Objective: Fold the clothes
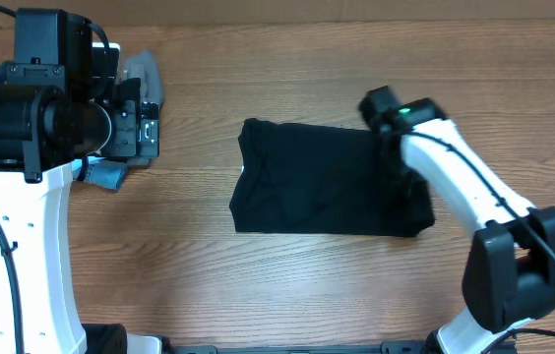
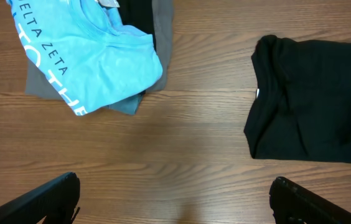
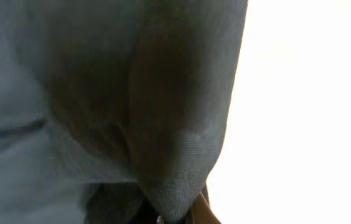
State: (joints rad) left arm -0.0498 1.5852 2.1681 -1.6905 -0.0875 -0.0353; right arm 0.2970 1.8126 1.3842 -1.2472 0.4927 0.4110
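The black garment lies partly folded as a rough rectangle in the middle of the wooden table. It also shows at the right of the left wrist view, with a small white label at its left edge. My right gripper is at the garment's right edge. In the right wrist view, dark cloth fills most of the frame and bunches between the fingers, which are shut on it. My left gripper is open and empty above bare table, well left of the garment.
A light blue shirt with white lettering lies on grey folded garments at the far left of the table, under the left arm. The right arm reaches in from the front right.
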